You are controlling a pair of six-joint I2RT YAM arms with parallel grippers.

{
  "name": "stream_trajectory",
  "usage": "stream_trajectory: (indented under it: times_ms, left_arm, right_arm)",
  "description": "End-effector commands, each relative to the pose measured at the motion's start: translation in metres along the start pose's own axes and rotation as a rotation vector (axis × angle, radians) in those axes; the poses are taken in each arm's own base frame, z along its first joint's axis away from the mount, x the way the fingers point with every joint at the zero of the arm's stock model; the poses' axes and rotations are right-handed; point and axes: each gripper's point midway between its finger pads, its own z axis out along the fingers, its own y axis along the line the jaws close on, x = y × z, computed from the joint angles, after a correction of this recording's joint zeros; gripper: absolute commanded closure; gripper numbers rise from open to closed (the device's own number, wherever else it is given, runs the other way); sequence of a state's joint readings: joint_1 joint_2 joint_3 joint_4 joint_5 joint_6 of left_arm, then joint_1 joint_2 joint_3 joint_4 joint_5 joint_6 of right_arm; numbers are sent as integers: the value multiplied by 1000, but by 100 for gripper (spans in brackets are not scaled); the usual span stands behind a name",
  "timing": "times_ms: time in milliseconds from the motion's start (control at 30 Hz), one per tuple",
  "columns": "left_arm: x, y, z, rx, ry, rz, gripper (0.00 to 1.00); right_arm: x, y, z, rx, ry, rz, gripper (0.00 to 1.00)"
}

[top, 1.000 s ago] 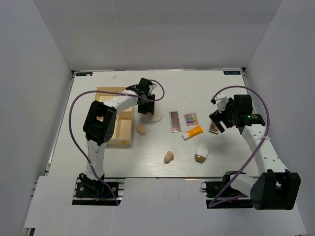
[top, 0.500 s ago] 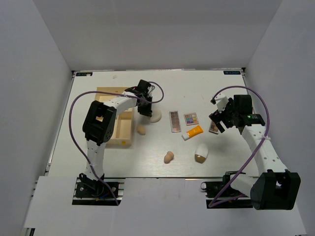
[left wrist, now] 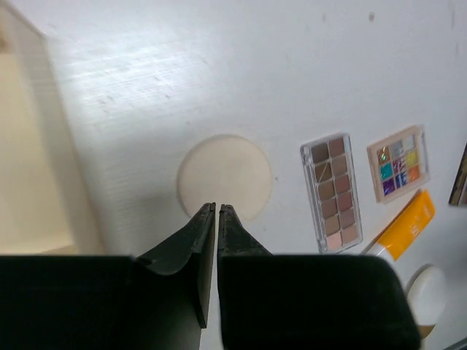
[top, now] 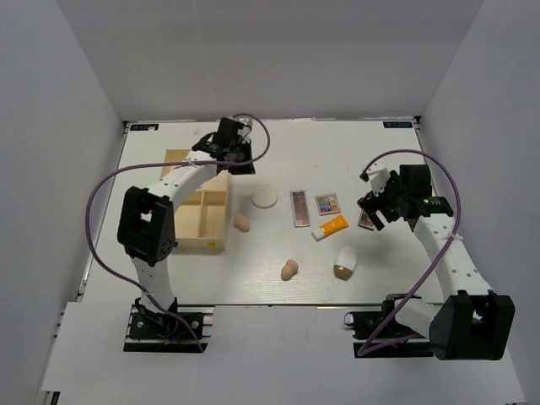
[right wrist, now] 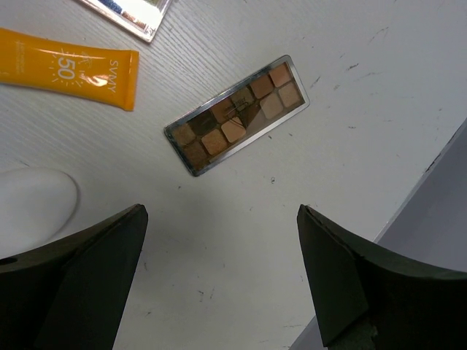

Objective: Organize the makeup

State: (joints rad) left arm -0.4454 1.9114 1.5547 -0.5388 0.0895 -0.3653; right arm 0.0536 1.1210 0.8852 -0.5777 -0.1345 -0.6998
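The round cream puff [top: 264,197] lies flat on the table right of the wooden box [top: 206,229]. My left gripper [top: 240,162] is shut and empty, raised above the box's far right corner, apart from the puff. In the left wrist view its tips [left wrist: 217,206] overlap the puff's near edge. My right gripper [top: 377,207] is open and empty, hovering over a brown palette [right wrist: 237,117]. A second brown palette [top: 299,207], the multicolour palette [top: 327,204], orange tube [top: 331,227], white-tan egg [top: 344,265] and two peach sponges [top: 242,223] [top: 289,270] lie between the arms.
The box's compartments look empty as far as they show. White walls close in the table at the back and both sides; the right wall's foot shows in the right wrist view [right wrist: 438,204].
My left gripper has drawn back and left from over the puff towards the box's far corner. The puff stays on the table. The right arm has barely moved.
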Motion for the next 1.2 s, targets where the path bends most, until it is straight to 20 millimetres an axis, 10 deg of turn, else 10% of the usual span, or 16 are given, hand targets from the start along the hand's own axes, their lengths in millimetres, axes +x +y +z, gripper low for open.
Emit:
stream_trajectory:
  times_ms: [0, 167, 300, 467, 567, 1167]
  left_arm:
    - [-37, 25, -32, -51, -135, -56, 84]
    - [-60, 60, -58, -90, -218, -135, 85]
    - [-63, 48, -60, 21, -208, -109, 78]
    - [-47, 19, -48, 157, -128, -29, 34]
    - [-38, 4, -44, 219, -112, -19, 26]
    - [47, 11, 48, 42, 175, 9, 33]
  right_arm:
    - [-4, 0, -3, 0, -25, -13, 11]
    - [-5, 2, -2, -7, -30, -5, 11]
    - [-5, 3, 0, -13, -31, 1, 11]
    - [-5, 4, 3, -23, -30, 10, 11]
    - [-5, 3, 4, -23, -26, 10, 11]
    - [6, 18, 15, -91, 17, 78, 11]
